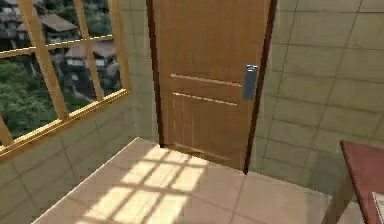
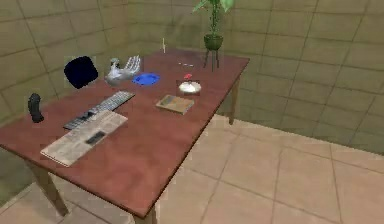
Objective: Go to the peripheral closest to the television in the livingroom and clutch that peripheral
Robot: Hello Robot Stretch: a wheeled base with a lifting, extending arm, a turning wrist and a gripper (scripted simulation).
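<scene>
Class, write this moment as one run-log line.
ahead: door | side: table | on table: keyboard, newspaper, plant

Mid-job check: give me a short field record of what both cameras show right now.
ahead: wooden door
forward view's left: window
floor: tiled, with a sunlit patch before the door
arm side: wooden table
on table: keyboard, newspaper, blue plate, bowl, potted plant at the far end
</scene>
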